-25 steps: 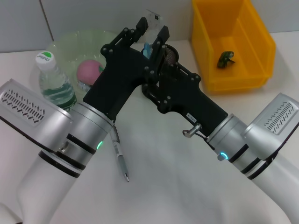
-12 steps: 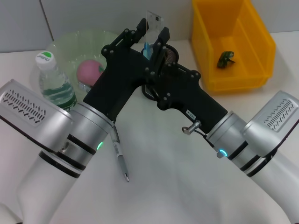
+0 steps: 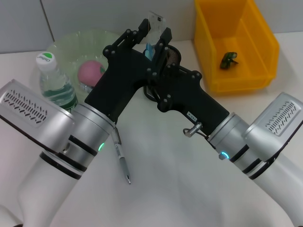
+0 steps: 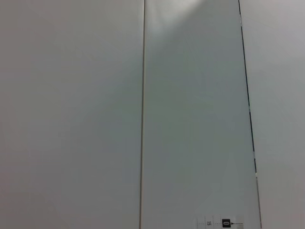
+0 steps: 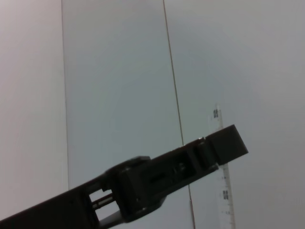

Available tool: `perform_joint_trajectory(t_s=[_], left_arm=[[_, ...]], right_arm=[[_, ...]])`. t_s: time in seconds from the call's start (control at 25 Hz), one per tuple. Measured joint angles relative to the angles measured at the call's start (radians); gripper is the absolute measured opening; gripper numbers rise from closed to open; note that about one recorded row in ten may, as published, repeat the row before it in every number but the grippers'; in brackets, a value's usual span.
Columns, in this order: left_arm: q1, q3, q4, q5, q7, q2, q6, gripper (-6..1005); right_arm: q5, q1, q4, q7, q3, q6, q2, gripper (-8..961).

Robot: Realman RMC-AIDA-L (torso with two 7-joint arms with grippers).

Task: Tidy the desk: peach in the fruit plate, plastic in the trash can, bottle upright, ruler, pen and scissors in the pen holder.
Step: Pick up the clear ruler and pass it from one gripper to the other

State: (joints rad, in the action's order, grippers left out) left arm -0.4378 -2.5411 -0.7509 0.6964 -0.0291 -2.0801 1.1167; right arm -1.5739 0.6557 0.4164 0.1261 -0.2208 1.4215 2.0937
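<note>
Over the middle of the white worktop [image 3: 189,189], both arms reach forward and meet above the black mesh pen holder [image 3: 171,56] at the far edge. From the near left corner, the left arm slants up; its left claw [image 3: 140,29] sits just above and left of the holder, fingers slightly apart, with a clear plastic ruler [image 3: 155,23] standing upright between them. The left claw pinches the ruler. From the near right corner, the right arm slants up, its black wrist crossing in front of the holder.

Printed marks along one edge show on the transparent ruler; in the right wrist view it [image 5: 222,167] appears as a pale strip behind a dark finger of the other claw. A blue item [image 3: 149,48] stands inside the holder.

Left of the arms, a pink peach [image 3: 90,71] lies in the pale green fruit plate [image 3: 66,45], and a water bottle [image 3: 56,85] with a white cap stands upright beside it. A pen [image 3: 121,158] lies flat on the worktop near the left arm. A yellow bin [image 3: 235,47] at the far right holds a small dark green scrap [image 3: 228,59].

Compared with a second ago, the right arm has shifted slightly up and its claw has partly closed; everything else is unchanged.
</note>
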Motion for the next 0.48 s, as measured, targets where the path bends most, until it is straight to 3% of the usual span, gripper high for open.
perform_joint_trajectory(t_s=[0.48], left_arm=[[-0.003, -0.003, 0.005, 0.0, 0.004, 0.0, 0.0, 413]], right_arm=[[-0.003, -0.004, 0.003, -0.018, 0.0, 0.008, 0.0, 69]])
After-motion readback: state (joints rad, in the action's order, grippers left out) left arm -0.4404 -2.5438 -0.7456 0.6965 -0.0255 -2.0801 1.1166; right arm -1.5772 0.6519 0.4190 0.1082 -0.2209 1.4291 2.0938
